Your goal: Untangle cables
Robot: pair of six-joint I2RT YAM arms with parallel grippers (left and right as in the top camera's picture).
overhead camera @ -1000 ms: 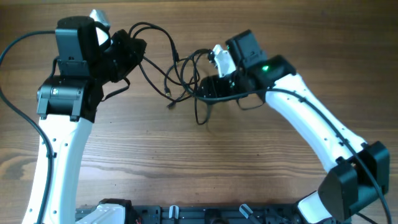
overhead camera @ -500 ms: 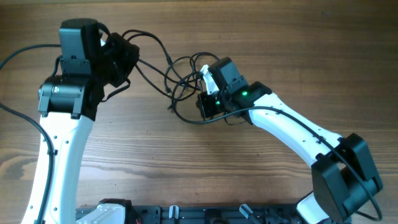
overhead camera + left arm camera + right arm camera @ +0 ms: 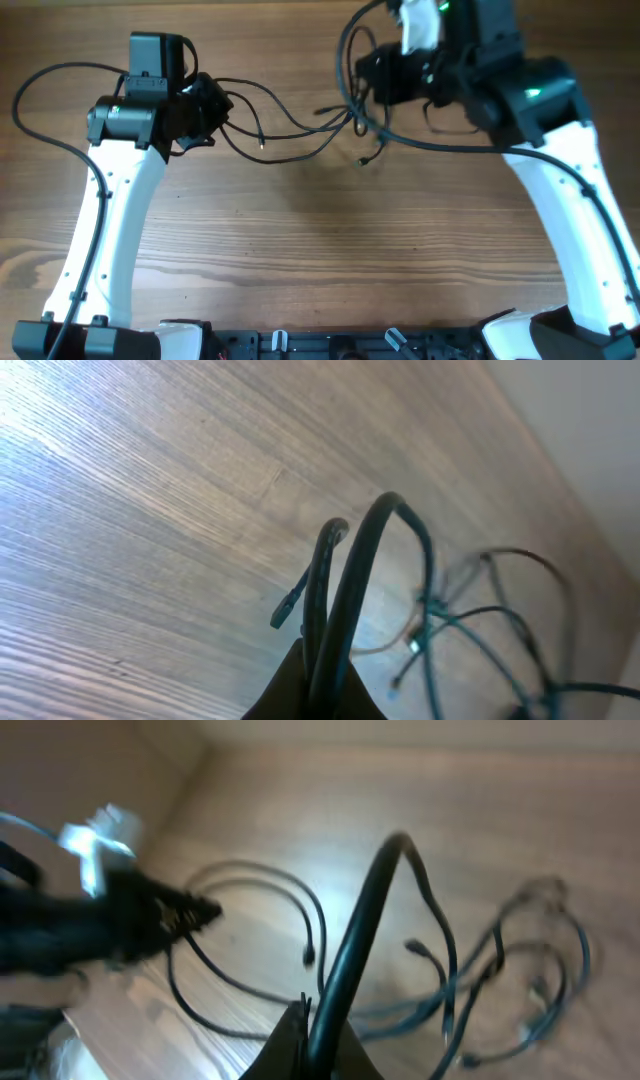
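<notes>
The cables (image 3: pixel 300 128) are thin black cords stretched over the wooden table between my two grippers, with small plug ends hanging near the middle. My left gripper (image 3: pixel 220 106) is shut on two strands at the left end. In the left wrist view those strands (image 3: pixel 345 580) loop up out of the closed left gripper (image 3: pixel 322 672). At the upper right, my right gripper (image 3: pixel 366 72) holds the other end of the bundle, where loops hang down. The right wrist view shows the right gripper (image 3: pixel 315 1032) shut on one cord (image 3: pixel 365 925), with the remaining loops (image 3: pixel 520 970) below.
Each arm's own thicker black cable (image 3: pixel 45 110) arcs beside it. A black rail (image 3: pixel 330 345) runs along the table's near edge. Bare wood table (image 3: pixel 330 240) lies between the arms. In the right wrist view the left arm (image 3: pixel 90 925) shows at the left.
My right gripper has shut on the cables and pulled them up and to the far right. The tangle has stretched out. The left arm has moved lower, still gripping.
</notes>
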